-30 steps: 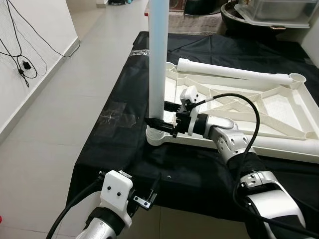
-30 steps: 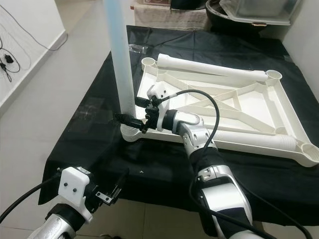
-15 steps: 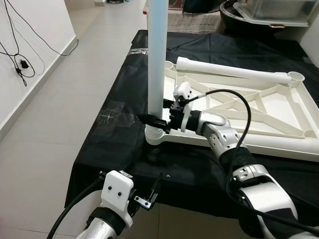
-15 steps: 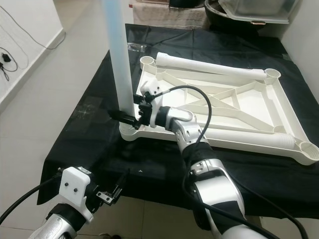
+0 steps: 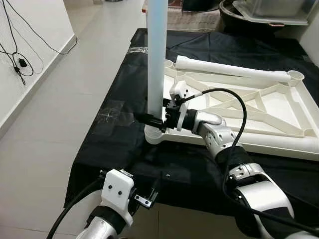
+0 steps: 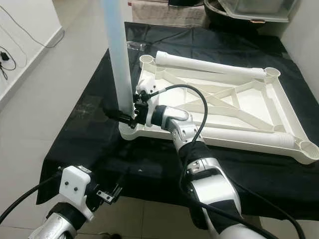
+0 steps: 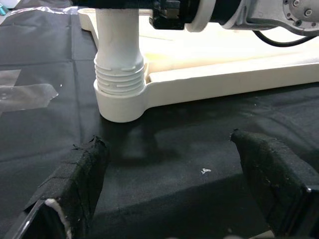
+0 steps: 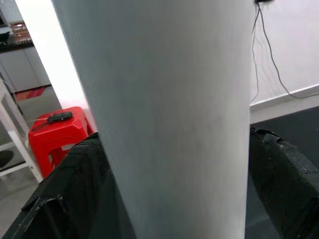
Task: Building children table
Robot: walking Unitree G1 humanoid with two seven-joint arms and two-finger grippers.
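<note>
A white children's table top (image 5: 259, 107) lies upside down on a black cloth. A pale blue leg (image 5: 155, 59) stands upright in its near-left corner socket (image 5: 153, 135). My right gripper (image 5: 152, 118) reaches in from the right, its fingers open on either side of the leg just above the socket. The leg (image 8: 164, 109) spans the gap between the black fingers (image 8: 75, 189). A second leg (image 5: 234, 72) lies along the far side of the frame. My left gripper (image 5: 149, 191) hangs open below the table's near edge, facing the leg's threaded base (image 7: 119, 74).
The black cloth (image 5: 114, 144) covers the work surface and drapes over its near edge. Bare tiled floor (image 5: 60, 99) lies to the left, with cables on the wall (image 5: 20, 59). A clear plastic bin (image 5: 274, 10) sits at the back right. A red stool (image 8: 55, 134) stands beyond the leg.
My right gripper has slid left, so the leg sits deeper between its fingers. The left gripper has stayed put. The camera shifted slightly.
</note>
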